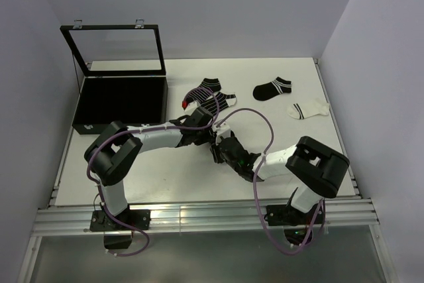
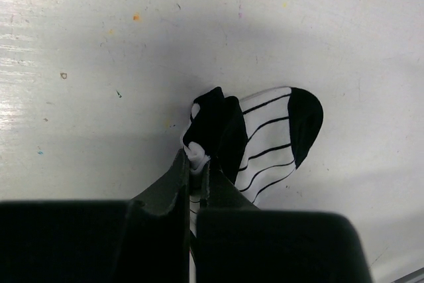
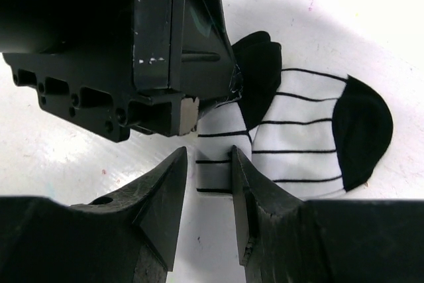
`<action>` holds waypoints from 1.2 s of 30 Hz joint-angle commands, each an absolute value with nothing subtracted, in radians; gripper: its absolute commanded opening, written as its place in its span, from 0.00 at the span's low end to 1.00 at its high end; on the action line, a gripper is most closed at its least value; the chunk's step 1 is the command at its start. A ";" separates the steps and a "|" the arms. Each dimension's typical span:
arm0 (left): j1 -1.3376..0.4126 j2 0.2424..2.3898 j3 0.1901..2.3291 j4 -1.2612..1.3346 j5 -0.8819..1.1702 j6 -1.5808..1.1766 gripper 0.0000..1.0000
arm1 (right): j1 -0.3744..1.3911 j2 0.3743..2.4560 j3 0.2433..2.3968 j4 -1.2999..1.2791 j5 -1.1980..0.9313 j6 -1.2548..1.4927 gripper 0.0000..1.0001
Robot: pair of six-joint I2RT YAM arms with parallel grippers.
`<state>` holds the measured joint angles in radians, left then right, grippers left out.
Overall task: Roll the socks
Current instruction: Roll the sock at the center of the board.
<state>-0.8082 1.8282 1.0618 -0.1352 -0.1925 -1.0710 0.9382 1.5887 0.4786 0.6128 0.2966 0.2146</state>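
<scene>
left wrist: left gripper (image 2: 197, 164) pinches sock (image 2: 275, 140) | top: pinch hidden

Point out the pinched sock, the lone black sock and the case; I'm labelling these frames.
pinched sock (image 3: 298, 138): right wrist view, white striped midsection.
lone black sock (image 1: 271, 89): top view, middle of the foot.
case (image 1: 119, 101): top view, bare dark interior.
</scene>
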 commanded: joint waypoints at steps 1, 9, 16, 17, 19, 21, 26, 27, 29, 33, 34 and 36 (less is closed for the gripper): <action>-0.811 1.884 1.043 -0.230 -0.137 -1.081 0.00 | 0.948 1.640 0.508 0.574 0.281 0.230 0.40; -0.796 1.875 1.012 -0.193 -0.086 -1.108 0.00 | 0.948 1.689 0.545 0.500 0.308 0.236 0.35; -0.781 1.835 0.968 -0.152 -0.066 -1.137 0.10 | 0.933 1.710 0.571 0.456 0.276 0.258 0.08; -0.779 1.816 0.959 -0.147 -0.066 -1.140 0.11 | 0.925 1.704 0.565 0.457 0.262 0.262 0.05; -0.770 1.801 0.937 -0.133 -0.072 -1.147 0.18 | 0.905 1.677 0.551 0.460 0.223 0.281 0.00; -0.764 1.772 0.914 -0.126 -0.077 -1.164 0.22 | 0.870 1.655 0.543 0.460 0.146 0.304 0.00; -0.753 1.715 0.876 -0.091 -0.086 -1.190 0.45 | 0.772 1.643 0.532 0.488 -0.092 0.366 0.00; -0.755 1.706 0.867 -0.078 -0.087 -1.193 0.51 | 0.734 1.646 0.538 0.488 -0.185 0.391 0.00; -0.755 1.669 0.826 -0.019 -0.098 -1.206 0.65 | 0.694 1.669 0.552 0.483 -0.271 0.432 0.00; -0.753 1.614 0.749 0.083 -0.123 -1.235 0.72 | 0.605 1.727 0.571 0.538 -0.515 0.514 0.00; -0.755 1.603 0.735 0.100 -0.126 -1.242 0.73 | 0.571 1.739 0.568 0.563 -0.558 0.537 0.00; -0.755 1.579 0.701 0.136 -0.138 -1.247 0.73 | 0.545 1.778 0.566 0.612 -0.624 0.592 0.00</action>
